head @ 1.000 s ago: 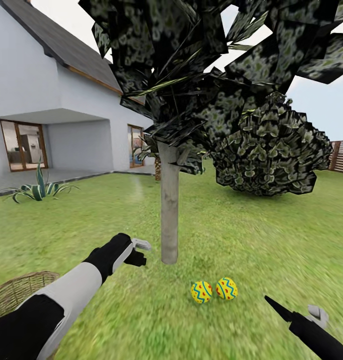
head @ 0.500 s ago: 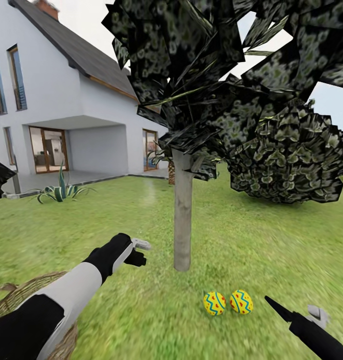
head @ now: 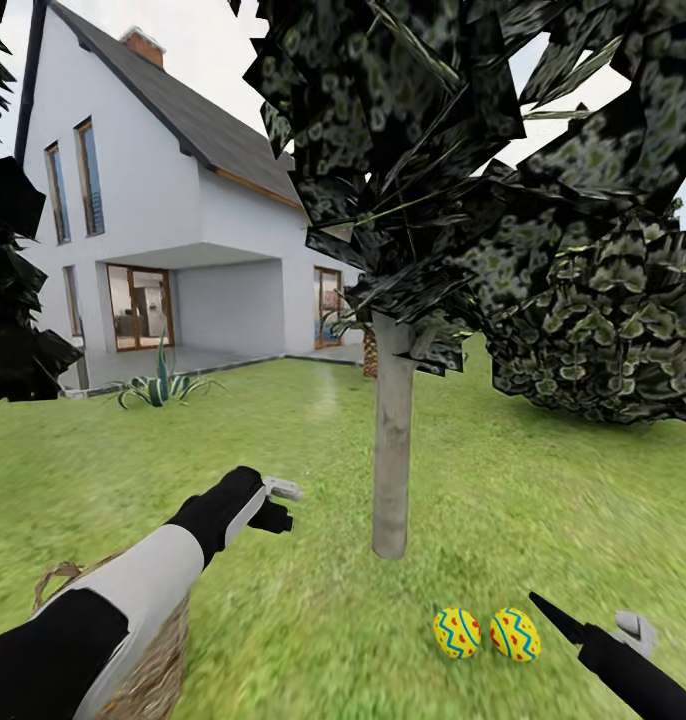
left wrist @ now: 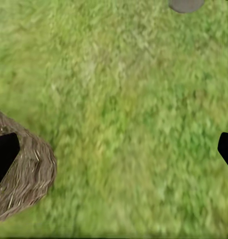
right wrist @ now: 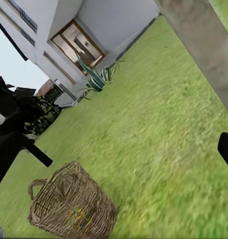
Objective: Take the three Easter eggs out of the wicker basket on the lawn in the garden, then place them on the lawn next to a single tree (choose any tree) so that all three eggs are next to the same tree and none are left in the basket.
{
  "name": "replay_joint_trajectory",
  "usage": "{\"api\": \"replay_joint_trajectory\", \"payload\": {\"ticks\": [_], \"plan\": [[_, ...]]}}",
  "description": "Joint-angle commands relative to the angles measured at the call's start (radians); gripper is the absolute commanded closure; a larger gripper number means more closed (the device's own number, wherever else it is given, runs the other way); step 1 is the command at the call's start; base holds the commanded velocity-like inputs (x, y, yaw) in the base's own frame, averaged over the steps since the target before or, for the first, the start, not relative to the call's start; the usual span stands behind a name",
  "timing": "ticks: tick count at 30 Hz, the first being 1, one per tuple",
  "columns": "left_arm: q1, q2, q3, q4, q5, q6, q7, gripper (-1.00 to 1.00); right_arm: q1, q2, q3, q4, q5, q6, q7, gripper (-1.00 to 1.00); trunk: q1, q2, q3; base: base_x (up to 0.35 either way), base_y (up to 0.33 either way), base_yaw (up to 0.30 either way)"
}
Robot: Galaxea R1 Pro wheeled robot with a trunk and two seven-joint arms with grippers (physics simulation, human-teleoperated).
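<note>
outdoors, mottled lawn (head: pixel 543 500) beside white house (head: pixel 133 220)

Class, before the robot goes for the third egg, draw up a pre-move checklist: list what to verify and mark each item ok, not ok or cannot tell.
1. Two Easter eggs lie on the lawn by the tree trunk: ok.
2. Basket emptied: not ok; something colourful sits at the bottom of the wicker basket in the right wrist view, likely the third egg.
3. Left gripper free to grasp: ok, the left wrist view shows grass between its fingertips.
4. Right gripper empty: ok, nothing between its fingers.
5. Basket within the left arm's reach: ok, it sits just under that arm.
</note>
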Motion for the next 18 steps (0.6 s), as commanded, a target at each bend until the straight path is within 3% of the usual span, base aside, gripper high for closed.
{"api": "replay_joint_trajectory", "payload": {"ticks": [1,18], "plan": [[-0.001,0.001,-0.007,-0.001,0.007,0.003,0.004,-1.0,0.0,0.0,0.0,-0.001,-0.005,0.007,0.0,-1.0,-0.004,0.007,0.004,0.0,0.0,0.2],[-0.001,0.001,-0.007,0.0,0.007,0.016,0.005,-1.0,0.0,0.001,0.0,0.0,-0.004,0.007,-0.001,-1.0,-0.069,0.126,0.079,0.0,0.0,0.2]]}}
